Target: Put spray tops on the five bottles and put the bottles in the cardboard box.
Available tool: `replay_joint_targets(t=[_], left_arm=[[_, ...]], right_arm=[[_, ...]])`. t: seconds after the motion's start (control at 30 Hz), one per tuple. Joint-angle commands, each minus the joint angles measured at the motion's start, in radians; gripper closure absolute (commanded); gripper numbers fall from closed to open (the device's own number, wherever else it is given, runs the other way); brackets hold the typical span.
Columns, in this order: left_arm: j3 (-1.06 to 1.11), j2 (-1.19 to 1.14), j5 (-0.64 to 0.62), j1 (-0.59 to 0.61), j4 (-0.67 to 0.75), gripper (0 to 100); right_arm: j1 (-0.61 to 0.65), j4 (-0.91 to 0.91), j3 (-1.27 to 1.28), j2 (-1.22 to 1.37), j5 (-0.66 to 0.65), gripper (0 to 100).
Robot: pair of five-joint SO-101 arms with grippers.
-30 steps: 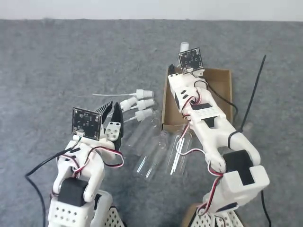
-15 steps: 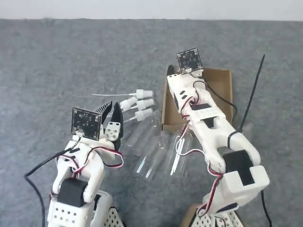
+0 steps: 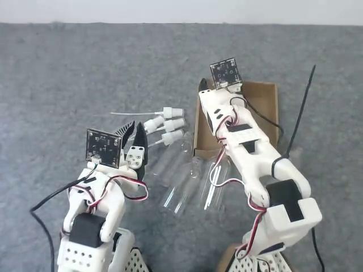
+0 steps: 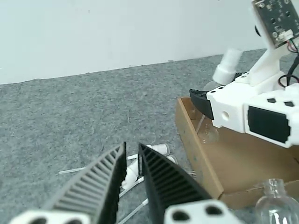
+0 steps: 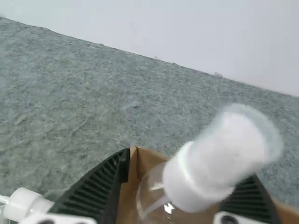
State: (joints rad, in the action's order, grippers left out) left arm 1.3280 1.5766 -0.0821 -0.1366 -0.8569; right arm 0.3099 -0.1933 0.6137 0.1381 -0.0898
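Right fingers (image 5: 100, 186) were open around a clear bottle (image 5: 152, 196) with a white, translucent-capped spray top (image 5: 210, 158) over the cardboard box (image 3: 266, 93), upper right. Left fingers (image 4: 98, 182) were slightly spread, empty.

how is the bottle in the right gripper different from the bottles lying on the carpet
The bottle in the right gripper has a white spray top fitted; the loose bottles show bare open necks. The topped bottle is between the open right fingers over the cardboard box, its top tilted upward; the loose bottles lie on their sides on the carpet beside the box. All are clear plastic.
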Motion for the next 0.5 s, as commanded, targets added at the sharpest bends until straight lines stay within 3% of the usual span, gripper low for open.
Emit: replay_joint_targets(t=[0.0, 0.47], left_arm=[[-0.005, 0.018, -0.008, 0.003, 0.026, 97], [-0.005, 0.018, -0.008, 0.003, 0.026, 97]], right_arm=[[0.001, 0.059, -0.101, -0.022, -0.006, 72.9], [-0.002, 0.351, -0.198, -0.275, -0.006, 73.1]])
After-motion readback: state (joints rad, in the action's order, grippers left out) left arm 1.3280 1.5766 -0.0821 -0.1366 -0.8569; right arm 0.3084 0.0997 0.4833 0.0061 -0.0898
